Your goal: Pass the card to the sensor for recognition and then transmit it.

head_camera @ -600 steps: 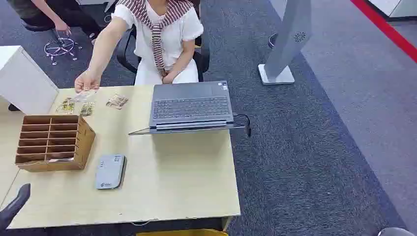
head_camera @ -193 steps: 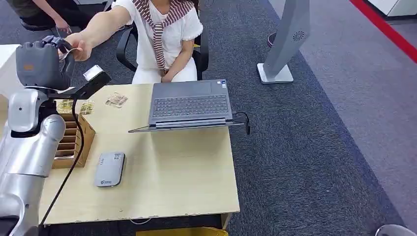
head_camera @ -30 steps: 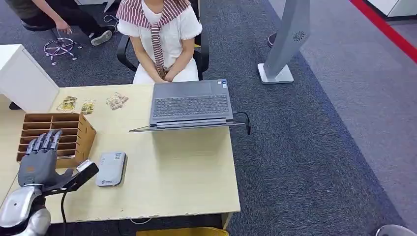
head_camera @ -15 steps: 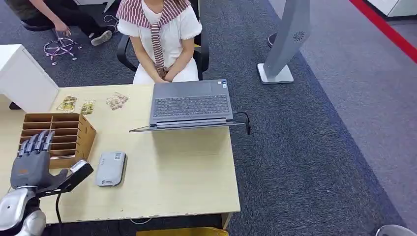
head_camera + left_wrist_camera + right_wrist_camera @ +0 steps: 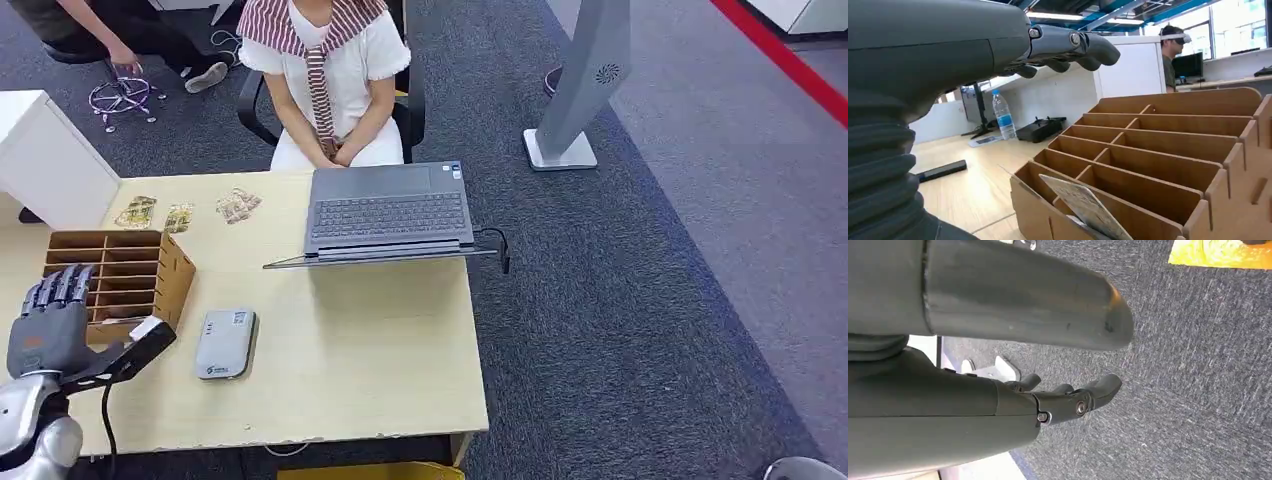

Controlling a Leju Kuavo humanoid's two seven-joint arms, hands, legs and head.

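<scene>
**Open left hand beside the slotted box, card leaning in the nearest slot**

Closest to me, the robot's left hand (image 5: 50,325) hangs over the near left corner of the counter (image 5: 350,370), fingers straight and spread, nothing in it. Just past its fingertips stands the wooden organizer (image 5: 120,280), and in the wrist view a card (image 5: 1085,207) leans tilted in the nearest compartment, its top edge poking above the divider. The right hand (image 5: 1068,400) hangs down by the carpet, fingers loosely apart and holding nothing.

A little to the right of the box lies the grey card reader (image 5: 225,343), flat on the counter, well clear of the open laptop (image 5: 390,215) behind it. Three small packets (image 5: 180,213) sit at the far edge, and a person sits on a chair beyond the counter, hands in lap.

The card looks thin, light and fairly stiff, with a slick printed face. I'd judge it best pinched at the exposed upper edge, thumb on one face and a finger on the other, then drawn straight up out of the slot; squeezed carelessly it could slip or flex against the wooden walls.
</scene>
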